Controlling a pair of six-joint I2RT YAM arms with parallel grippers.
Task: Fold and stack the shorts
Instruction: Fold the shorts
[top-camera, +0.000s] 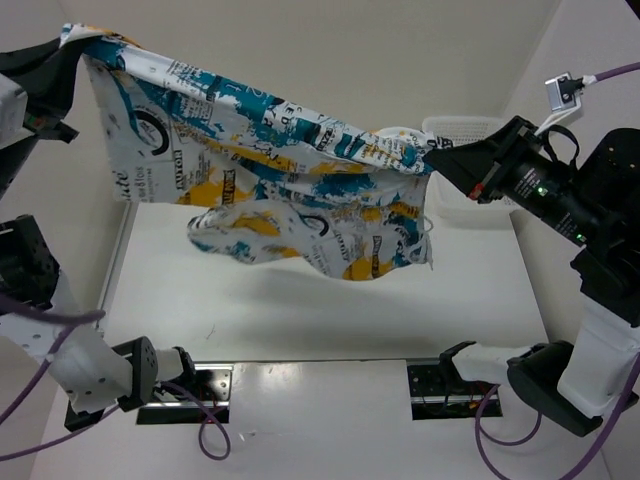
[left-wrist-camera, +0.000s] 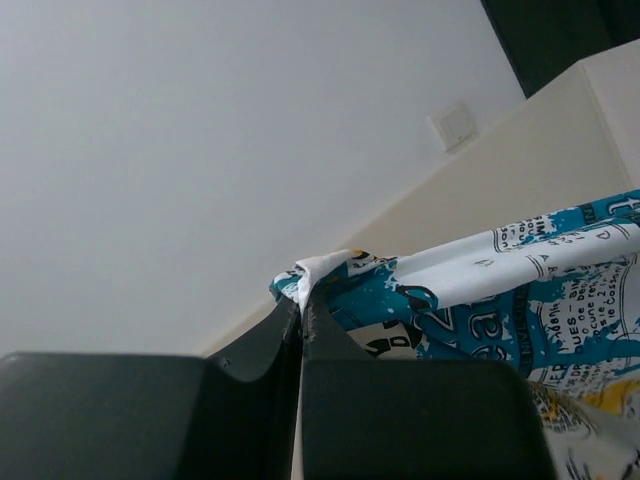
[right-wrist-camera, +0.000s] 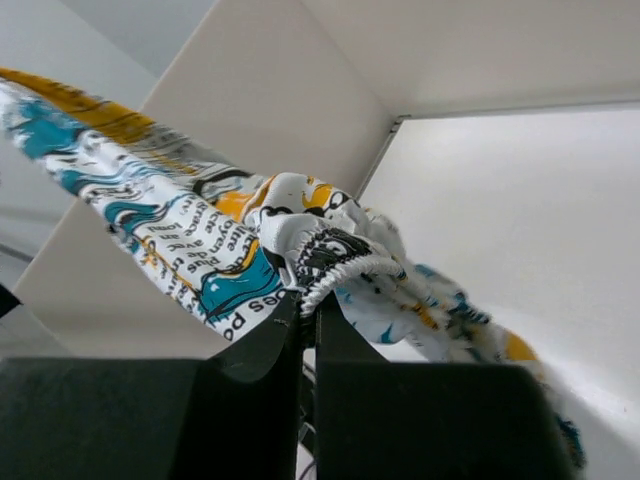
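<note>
Shorts: one pair, hung between two pinching jaws; one basket.

- Left arm: white links, black joints, purple cable beside the base.
- Right arm: white lower link, black upper section with green lights.
- Right hand: black, wedge-shaped fingers.

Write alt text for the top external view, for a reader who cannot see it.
The shorts hang stretched in the air above a white table, the left gripper shut on one end at upper left, the right gripper shut on the other at right. A white mesh basket sits behind the right gripper.
</note>
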